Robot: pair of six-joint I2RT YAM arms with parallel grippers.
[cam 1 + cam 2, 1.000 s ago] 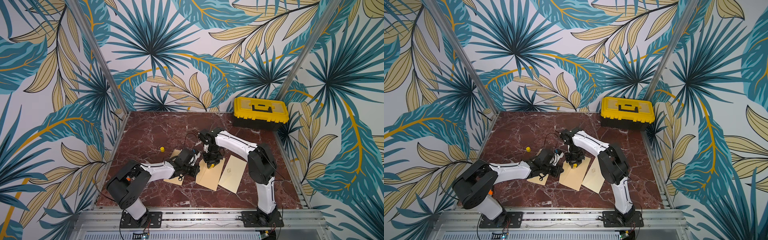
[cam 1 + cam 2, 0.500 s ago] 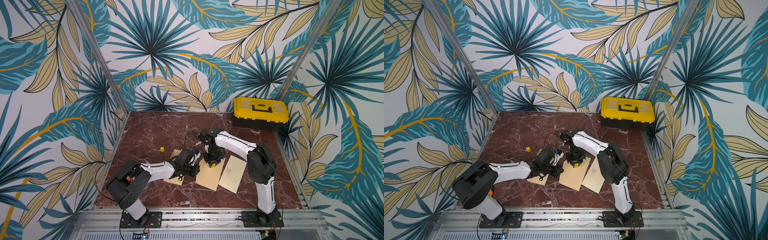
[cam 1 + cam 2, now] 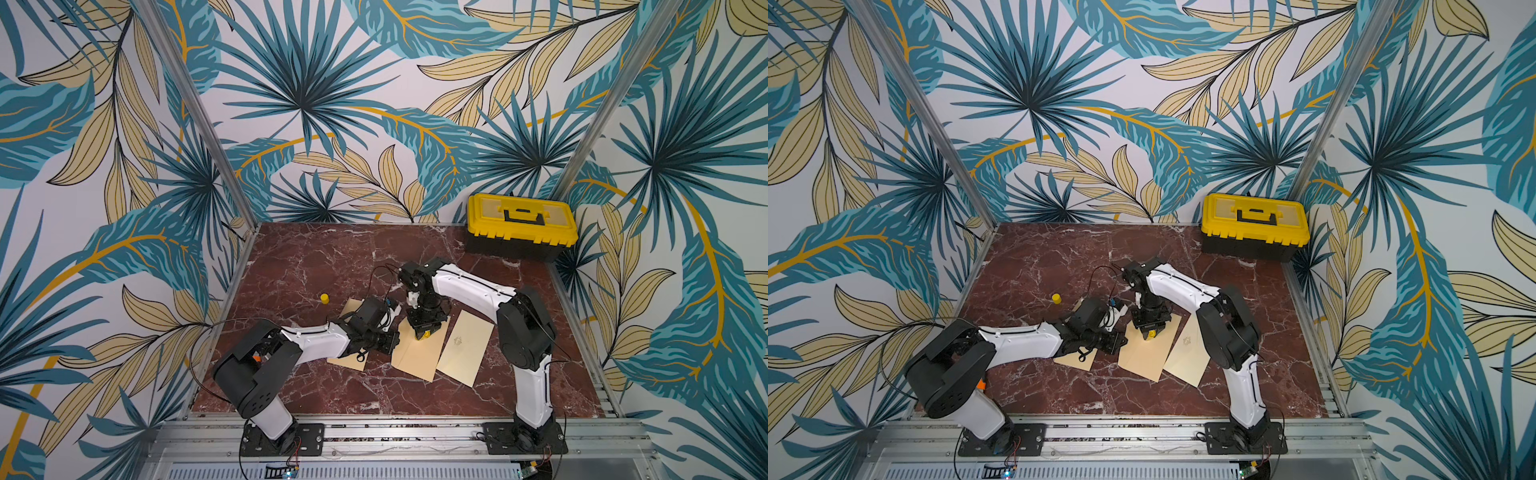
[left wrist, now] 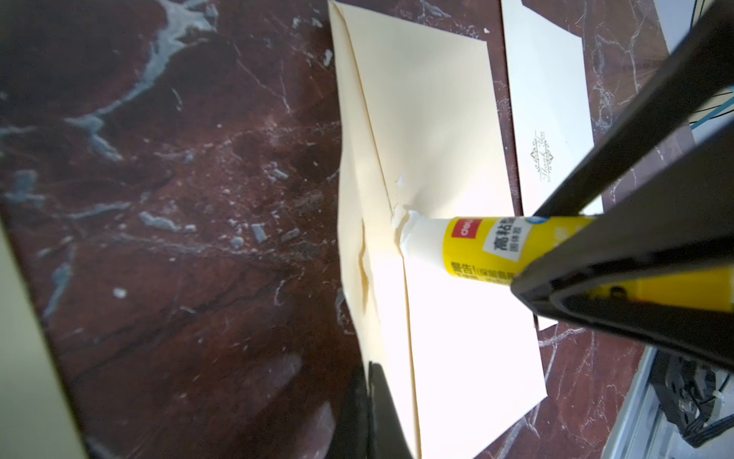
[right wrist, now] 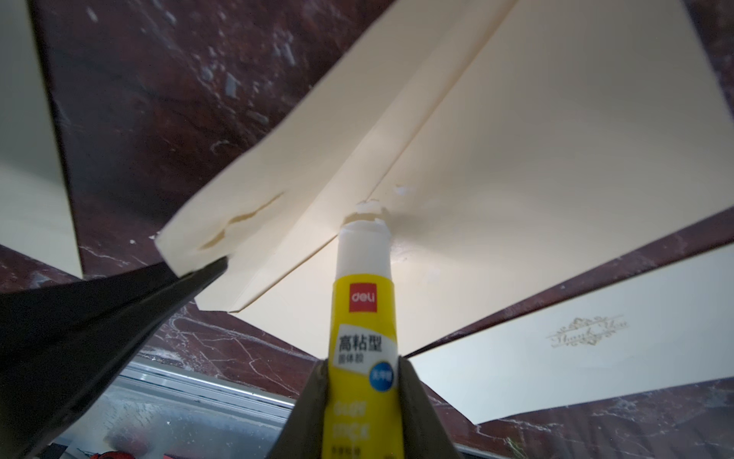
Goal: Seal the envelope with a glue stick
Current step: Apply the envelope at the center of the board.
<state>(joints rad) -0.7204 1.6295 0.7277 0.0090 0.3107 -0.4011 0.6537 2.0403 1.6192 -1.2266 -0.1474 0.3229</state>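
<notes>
Right wrist view: glue going on at the flap crease of the cream paper envelope (image 5: 556, 139).
The right end effector (image 5: 362, 363) is clamped around the small yellow cylindrical glue stick (image 5: 363, 318). The stick's white tip presses on the envelope right at the fold, with crumbs of glue beside it. The left end effector (image 5: 210, 268) is pinched thin on the edge of the flap, holding it up off the red-brown marbled worktop (image 5: 159, 99). The stick's yellow cap (image 3: 324, 297) stands well apart in a top view. This looks like the gluing step, partly done. Next, the tip likely needs a light, even drag along the crease, then a lift clear so the flap can be folded down and pressed.
</notes>
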